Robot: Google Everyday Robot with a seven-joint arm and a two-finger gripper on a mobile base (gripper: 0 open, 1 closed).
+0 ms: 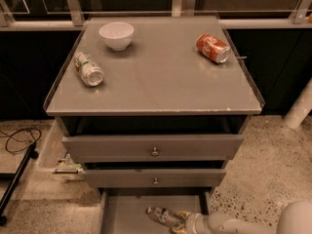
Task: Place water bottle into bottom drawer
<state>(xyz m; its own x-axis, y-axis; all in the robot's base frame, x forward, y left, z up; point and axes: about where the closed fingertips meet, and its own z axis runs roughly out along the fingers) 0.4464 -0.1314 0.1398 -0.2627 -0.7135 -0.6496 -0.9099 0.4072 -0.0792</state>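
The water bottle (162,216), clear with a white cap and a coloured label band, lies tilted over the grey floor of the bottom drawer (126,214), which is pulled open at the bottom edge of the camera view. My gripper (181,222) reaches in from the lower right on its pale arm (229,225) and is shut on the bottle's right end. The cap points left. Whether the bottle touches the drawer floor cannot be told.
On the cabinet top (161,87) lie a green-white can (88,68) at the left, a white bowl (116,35) at the back and an orange-red soda can (213,48) at the right. The two upper drawers (155,147) stand slightly open. A black cable (19,139) lies on the floor at the left.
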